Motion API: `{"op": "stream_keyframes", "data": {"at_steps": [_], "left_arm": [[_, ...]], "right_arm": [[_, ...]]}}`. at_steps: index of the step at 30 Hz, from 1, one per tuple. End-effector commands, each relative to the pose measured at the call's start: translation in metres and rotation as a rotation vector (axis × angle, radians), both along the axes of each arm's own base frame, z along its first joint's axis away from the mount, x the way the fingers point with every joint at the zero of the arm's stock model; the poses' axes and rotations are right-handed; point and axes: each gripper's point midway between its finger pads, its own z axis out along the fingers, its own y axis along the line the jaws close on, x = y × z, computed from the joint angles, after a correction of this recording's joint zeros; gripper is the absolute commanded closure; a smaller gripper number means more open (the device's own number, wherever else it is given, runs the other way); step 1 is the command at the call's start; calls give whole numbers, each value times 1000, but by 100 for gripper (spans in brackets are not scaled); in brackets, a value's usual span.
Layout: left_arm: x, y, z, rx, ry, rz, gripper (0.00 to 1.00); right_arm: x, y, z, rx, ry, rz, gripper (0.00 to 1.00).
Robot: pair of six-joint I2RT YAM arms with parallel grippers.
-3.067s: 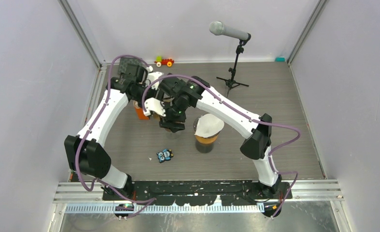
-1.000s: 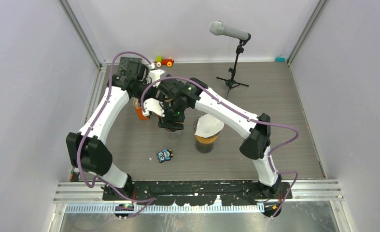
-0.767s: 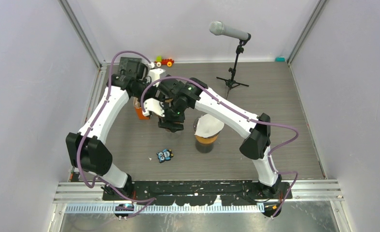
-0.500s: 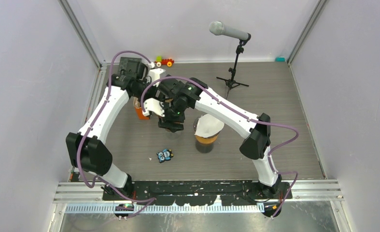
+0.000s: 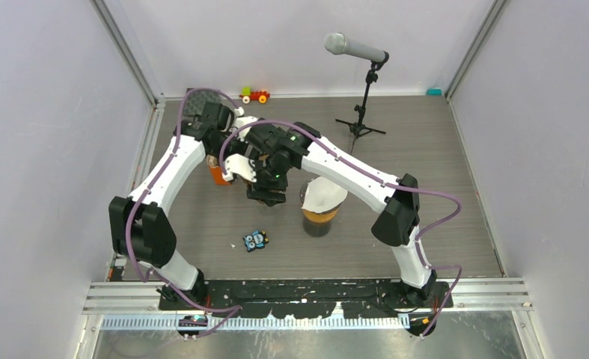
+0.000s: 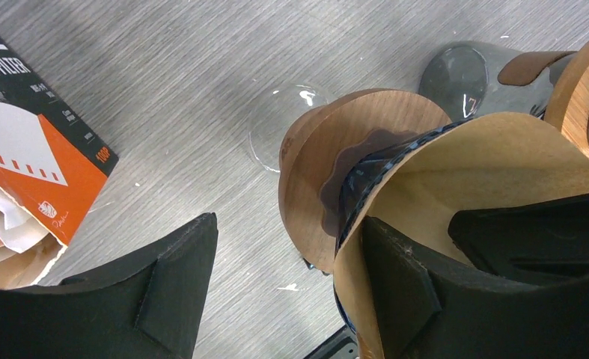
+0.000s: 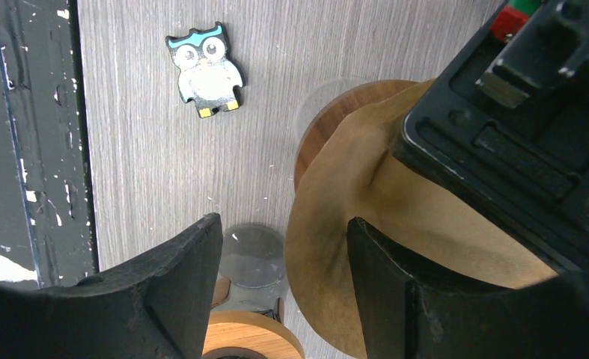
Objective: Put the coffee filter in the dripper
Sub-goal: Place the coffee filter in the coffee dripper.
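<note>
A brown paper coffee filter (image 6: 463, 164) (image 7: 336, 224) stands over the glass dripper, whose wooden collar (image 6: 328, 149) (image 7: 322, 123) shows beneath it. The filter's lower part is hidden. My left gripper (image 6: 284, 292) is open; its right finger is inside the filter, by its inner wall, and its left finger hangs over bare table. My right gripper (image 7: 284, 292) is open too, with the filter's edge between its fingers and one finger against the paper. In the top view both grippers (image 5: 257, 179) crowd together and hide filter and dripper.
An orange box of filters (image 5: 218, 173) (image 6: 44, 164) lies just left of the dripper. A glass carafe (image 5: 319, 217) (image 6: 463, 71) with a wooden collar and a white cone on top stands to the right. An owl figure (image 5: 255, 241) (image 7: 203, 69) lies nearer. A microphone stand (image 5: 358, 123) and toy (image 5: 255, 95) stand behind.
The left arm has come down a little. The right arm, filter and carafe have not moved.
</note>
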Motion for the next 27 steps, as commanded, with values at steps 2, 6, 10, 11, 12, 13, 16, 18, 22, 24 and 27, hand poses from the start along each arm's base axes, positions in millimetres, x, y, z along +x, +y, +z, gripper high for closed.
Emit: {"op": "stream_keyframes", "data": {"at_steps": [2, 6, 10, 11, 12, 13, 16, 18, 22, 24, 27], "left_arm": [[7, -5, 3, -21, -49, -28, 27], [7, -4, 4, -20, -52, -30, 27], [8, -4, 10, -20, -63, -28, 27], [9, -4, 13, -20, -69, -27, 27], [10, -4, 16, -21, -75, -27, 26], [10, -4, 20, -22, -82, -26, 26], [12, -6, 29, -32, -106, -24, 24], [13, -6, 36, -38, -123, -20, 23], [15, -6, 45, -46, -152, -17, 23], [15, -6, 47, -47, -159, -17, 22], [14, -6, 51, -50, -166, -16, 23]], "right_arm": [[-2, 2, 1, 18, 13, 9, 33], [-3, 1, -2, 14, 19, 6, 33], [-1, 3, 6, 31, 7, -5, 33], [0, 3, 11, 42, 2, -11, 33], [1, 4, 16, 53, -3, -22, 33], [1, 6, 22, 67, -2, -35, 33], [-1, 10, 42, 119, 4, -69, 33], [-4, 11, 54, 151, 8, -82, 33], [-10, 10, 71, 192, 24, -94, 32], [-13, 9, 74, 198, 30, -96, 32], [-14, 7, 80, 207, 28, -104, 32]]}}
